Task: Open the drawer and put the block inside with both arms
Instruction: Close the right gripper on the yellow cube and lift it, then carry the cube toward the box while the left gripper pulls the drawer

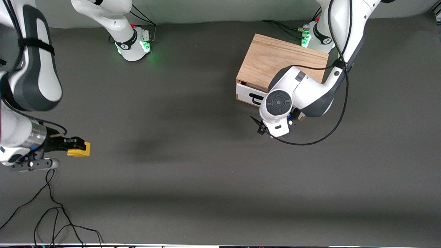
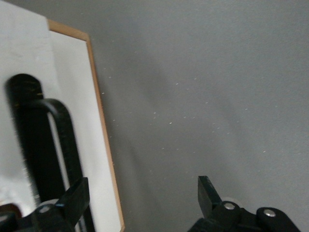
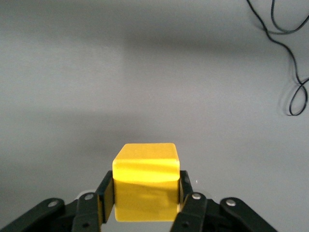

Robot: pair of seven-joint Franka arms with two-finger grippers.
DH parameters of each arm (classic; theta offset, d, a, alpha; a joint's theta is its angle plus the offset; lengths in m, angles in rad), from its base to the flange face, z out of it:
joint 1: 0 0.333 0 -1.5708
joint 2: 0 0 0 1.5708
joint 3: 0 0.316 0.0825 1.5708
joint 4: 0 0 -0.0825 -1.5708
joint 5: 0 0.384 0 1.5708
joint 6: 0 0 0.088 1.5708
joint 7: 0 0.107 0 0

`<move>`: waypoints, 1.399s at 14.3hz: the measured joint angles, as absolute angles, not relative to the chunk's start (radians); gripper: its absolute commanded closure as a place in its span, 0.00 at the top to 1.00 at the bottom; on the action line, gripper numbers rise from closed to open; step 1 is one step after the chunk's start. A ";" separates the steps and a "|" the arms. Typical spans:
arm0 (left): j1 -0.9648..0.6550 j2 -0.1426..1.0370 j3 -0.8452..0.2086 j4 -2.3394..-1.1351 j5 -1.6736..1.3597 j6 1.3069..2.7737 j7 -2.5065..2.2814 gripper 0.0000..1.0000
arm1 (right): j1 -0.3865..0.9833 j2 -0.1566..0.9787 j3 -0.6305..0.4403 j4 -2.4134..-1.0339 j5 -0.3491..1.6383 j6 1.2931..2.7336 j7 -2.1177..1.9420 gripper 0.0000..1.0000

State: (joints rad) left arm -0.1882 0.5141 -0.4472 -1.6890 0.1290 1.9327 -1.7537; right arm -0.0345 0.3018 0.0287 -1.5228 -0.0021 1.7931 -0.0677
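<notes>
The small yellow block point(image 1: 80, 150) is clamped between my right gripper's point(image 1: 76, 145) fingers, high over the table at the right arm's end. In the right wrist view the block point(image 3: 146, 181) fills the gap of the right gripper point(image 3: 146, 195). The oak cabinet point(image 1: 282, 60) stands at the left arm's end. Its white drawer point(image 1: 245, 92), with a black wire handle point(image 1: 256, 100), looks pushed in. My left gripper point(image 1: 291, 116) hangs in front of the drawer, mostly hidden under its wrist. In the left wrist view this gripper point(image 2: 142, 195) is open and empty, one finger beside the handle point(image 2: 53, 140) on the drawer front point(image 2: 79, 101).
Loose black cables point(image 1: 51, 213) lie on the table near the front camera at the right arm's end and also show in the right wrist view point(image 3: 289, 63). The left arm's cable point(image 1: 339, 117) loops beside the cabinet. Grey tabletop point(image 1: 193, 155) lies between the block and the cabinet.
</notes>
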 measured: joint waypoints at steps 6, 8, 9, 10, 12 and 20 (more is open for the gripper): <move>-0.190 0.550 -0.448 -1.631 0.137 1.895 -1.756 1.00 | 0.006 0.245 0.039 -1.361 0.032 1.586 -0.056 0.00; -0.190 0.550 -0.448 -1.599 0.137 1.816 -1.756 1.00 | 0.021 0.245 0.040 -1.307 0.068 1.545 -0.021 0.00; -0.190 0.550 -0.448 -1.594 0.137 1.797 -1.757 1.00 | 0.022 0.244 0.042 -1.287 0.073 1.532 -0.008 0.00; -0.190 0.550 -0.448 -1.594 0.136 1.789 -1.757 1.00 | 0.025 0.244 0.045 -1.271 0.076 1.516 0.005 0.00; -0.190 0.553 -0.449 -1.603 0.136 1.777 -1.762 1.00 | 0.051 0.245 0.048 -1.258 0.076 1.500 0.050 0.00; -0.190 0.571 -0.450 -1.623 0.135 1.785 -1.783 1.00 | 0.107 0.283 0.049 -1.255 0.077 1.493 0.194 0.00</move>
State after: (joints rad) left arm -0.1905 0.5706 -0.4496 -1.6226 0.1347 1.7849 -1.7828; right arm 0.1066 0.2831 0.0485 -1.2553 0.0765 1.4934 0.1940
